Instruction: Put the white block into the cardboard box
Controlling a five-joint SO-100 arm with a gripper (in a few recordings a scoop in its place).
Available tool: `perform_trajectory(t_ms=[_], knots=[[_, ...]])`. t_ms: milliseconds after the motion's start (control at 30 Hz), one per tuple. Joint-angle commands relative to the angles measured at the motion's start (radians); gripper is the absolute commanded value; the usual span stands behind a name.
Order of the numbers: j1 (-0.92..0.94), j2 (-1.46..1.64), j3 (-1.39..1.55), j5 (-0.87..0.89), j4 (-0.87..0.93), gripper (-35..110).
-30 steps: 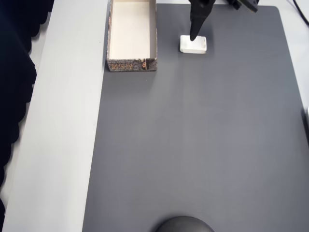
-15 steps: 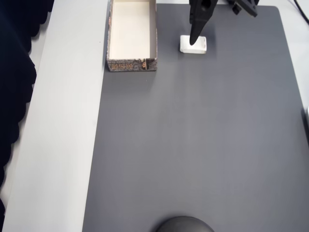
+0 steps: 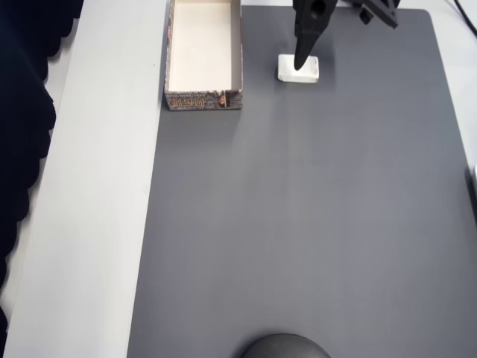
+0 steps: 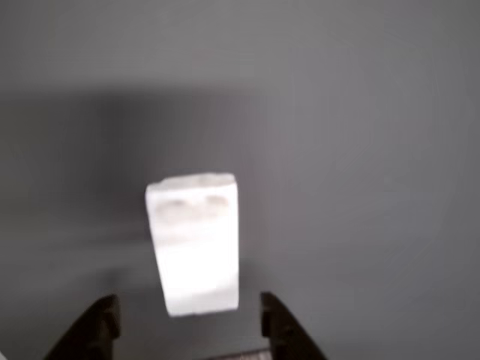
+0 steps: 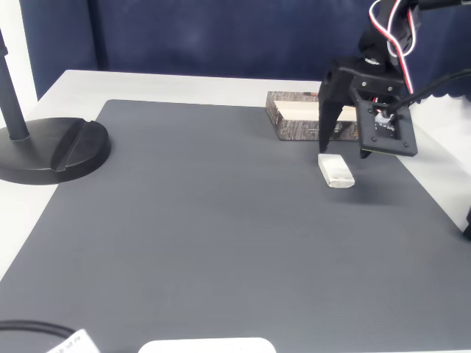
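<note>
The white block [image 3: 299, 69] lies flat on the dark grey mat, to the right of the cardboard box [image 3: 203, 99], apart from it. The box is open-topped with cream inner walls and stands at the mat's far left corner in the overhead view. A black finger [image 3: 307, 33] of my gripper points down over the block. In the wrist view the block [image 4: 195, 241] lies lengthwise, its near end between my open gripper's [image 4: 189, 330] two tips. In the fixed view the gripper [image 5: 344, 149] hovers just above the block [image 5: 336, 170], with the box [image 5: 294, 126] behind it.
The grey mat [image 3: 298, 224] covers most of the table, with a bare white strip [image 3: 97, 224] along its left. A black round stand base [image 5: 55, 151] sits at the mat's left in the fixed view. A dark dome [image 3: 283, 347] shows at the overhead view's bottom edge.
The gripper has shifted slightly further over the block, so its finger covers a little more of it. The block and the box have not moved.
</note>
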Motion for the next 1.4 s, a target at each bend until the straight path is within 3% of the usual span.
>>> perform_trajectory(t_ms=[0, 1367], knots=[[-0.018, -0.014, -0.048, -0.012, -0.005, 27], [0.009, -0.107, -0.083, 0.046, -0.040, 24]])
